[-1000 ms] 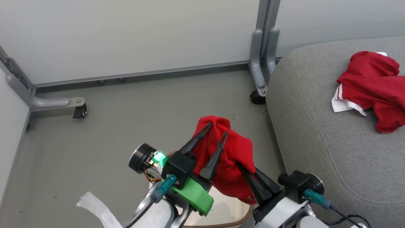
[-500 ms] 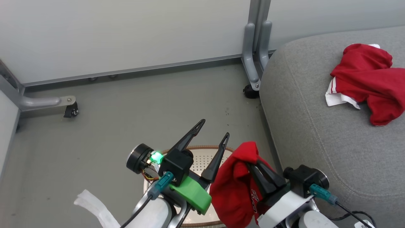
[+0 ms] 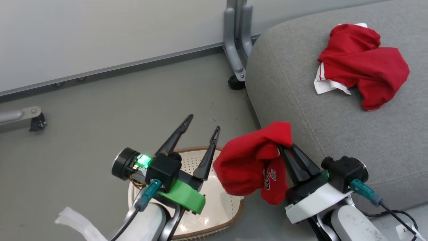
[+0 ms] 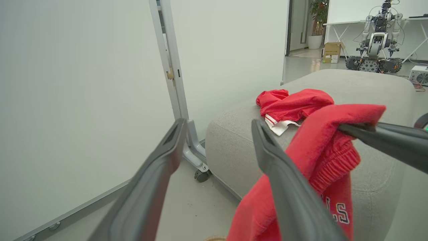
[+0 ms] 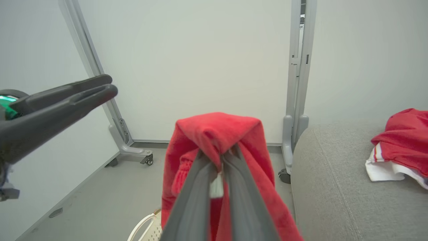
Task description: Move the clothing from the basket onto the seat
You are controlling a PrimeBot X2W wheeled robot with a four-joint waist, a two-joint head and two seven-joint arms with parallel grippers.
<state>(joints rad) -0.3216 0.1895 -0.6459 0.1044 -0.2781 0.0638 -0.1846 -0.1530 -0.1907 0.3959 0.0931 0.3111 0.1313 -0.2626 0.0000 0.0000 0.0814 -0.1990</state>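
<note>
Nearest the robot, the cream-white basket (image 3: 217, 201) sits on the grey floor (image 3: 83, 110). Its brown rim shows, and no clothes can be seen in the part that shows.

The left claw (image 3: 204, 122) hangs above the basket with its two dark fingers wide apart. It holds nothing.

Next to it, the right claw (image 3: 282, 147) is pinched tight on the top fold of a red garment (image 3: 250, 167). The garment hangs down in the air between the basket and the near edge of the seat (image 3: 334, 134). It has white letters on it (too folded to read in full).

Farther back, a second red garment (image 3: 364, 63) with white trim lies bunched up on top of the big grey seat.

Behind it all, a grey post (image 3: 235, 50) on a small black wheel stands against the pale wall panel (image 3: 100, 33).
</note>
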